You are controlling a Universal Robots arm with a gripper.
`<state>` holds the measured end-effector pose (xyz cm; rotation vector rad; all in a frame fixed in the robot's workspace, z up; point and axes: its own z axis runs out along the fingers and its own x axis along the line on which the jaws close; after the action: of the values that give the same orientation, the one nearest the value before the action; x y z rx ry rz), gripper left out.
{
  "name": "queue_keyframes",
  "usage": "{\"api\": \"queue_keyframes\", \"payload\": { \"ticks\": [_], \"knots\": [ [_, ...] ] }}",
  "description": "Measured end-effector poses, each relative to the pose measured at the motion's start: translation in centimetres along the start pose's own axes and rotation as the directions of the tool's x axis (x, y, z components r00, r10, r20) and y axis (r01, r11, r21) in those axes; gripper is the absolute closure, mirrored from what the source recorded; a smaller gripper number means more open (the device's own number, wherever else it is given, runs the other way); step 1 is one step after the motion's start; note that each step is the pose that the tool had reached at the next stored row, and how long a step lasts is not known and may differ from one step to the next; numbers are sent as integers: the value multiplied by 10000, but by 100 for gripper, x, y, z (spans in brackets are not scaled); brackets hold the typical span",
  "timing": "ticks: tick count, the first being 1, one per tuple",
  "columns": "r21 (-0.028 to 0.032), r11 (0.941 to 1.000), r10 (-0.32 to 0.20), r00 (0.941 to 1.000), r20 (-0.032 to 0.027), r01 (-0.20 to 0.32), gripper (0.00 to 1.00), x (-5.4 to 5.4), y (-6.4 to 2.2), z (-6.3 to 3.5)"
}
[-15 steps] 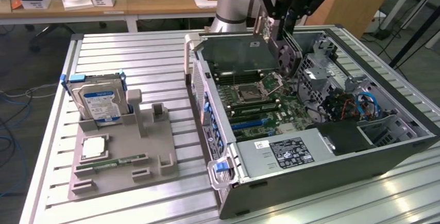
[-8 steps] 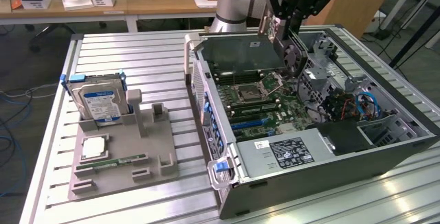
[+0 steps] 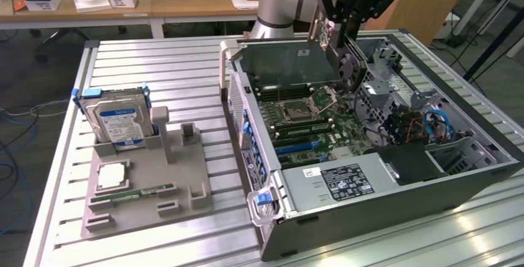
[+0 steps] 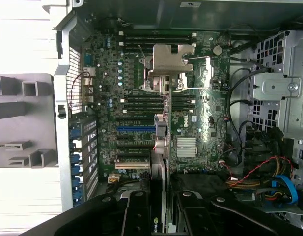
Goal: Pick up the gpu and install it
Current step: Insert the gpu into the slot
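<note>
The gpu (image 3: 278, 64) is a black card with a fan and a silver bracket at its end towards the exterior view's left. It hangs above the open computer case (image 3: 409, 190), over the motherboard (image 3: 315, 123). My gripper (image 3: 340, 58) is shut on the card's end towards the exterior view's right. In the wrist view the gpu (image 4: 162, 162) appears edge-on, a thin strip between my two black fingers (image 4: 136, 216), with my gripper (image 4: 161, 219) closed on it. Below the card lie the motherboard's expansion slots, one of them blue (image 4: 135, 128).
A grey fixture (image 3: 184, 187) on the slatted table, at the exterior view's left, holds an upright hard drive (image 3: 119, 119), a processor chip (image 3: 110, 175) and a memory stick (image 3: 135, 193). Inside the case are a power supply (image 3: 344, 181), a processor socket (image 4: 168, 64) and loose cables (image 3: 434, 123).
</note>
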<state>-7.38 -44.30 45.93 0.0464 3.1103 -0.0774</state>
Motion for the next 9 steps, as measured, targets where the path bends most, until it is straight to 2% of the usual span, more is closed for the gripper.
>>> {"api": "queue_keyframes", "payload": {
  "ticks": [9],
  "knots": [
    [0, 10000, -1, 10000, 0, 1, 74, 0, 0, 0]
  ]
}}
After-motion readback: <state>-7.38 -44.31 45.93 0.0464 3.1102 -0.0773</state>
